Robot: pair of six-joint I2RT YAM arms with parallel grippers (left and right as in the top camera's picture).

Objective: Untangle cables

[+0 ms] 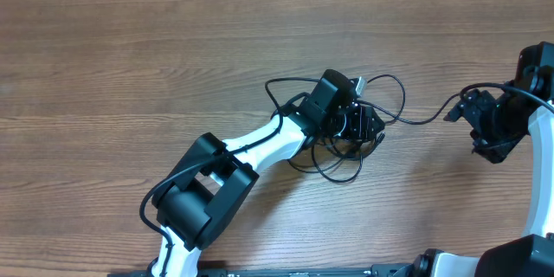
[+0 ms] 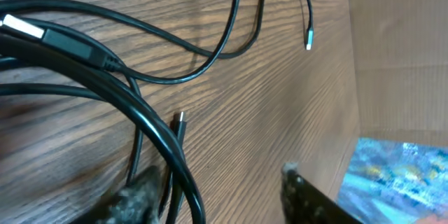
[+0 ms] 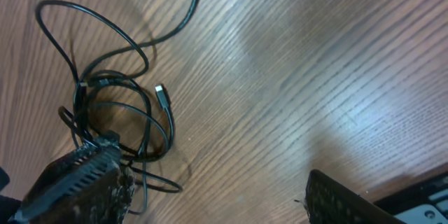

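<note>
Currently noting wood-grain surface (image 1: 121, 61) beneath both sets of fingers. Found cables (image 3: 115, 77) heaped in one knot directly under left fingers (image 1: 372, 126), parked there presumably to pick out a strand. Read left fingers as parted, straddling a thick black loop (image 2: 164, 150), clamped on nothing. Traced one strand (image 1: 424, 122) out of knot toward right fingers (image 1: 467, 117), stationed well apart from knot, probably to draw that strand free. Read right fingers as spread wide, nothing between them in wrist view; contact with strand end not resolvable. Logged small plug (image 2: 180, 119) just ahead of left fingers, lying loose.
</note>
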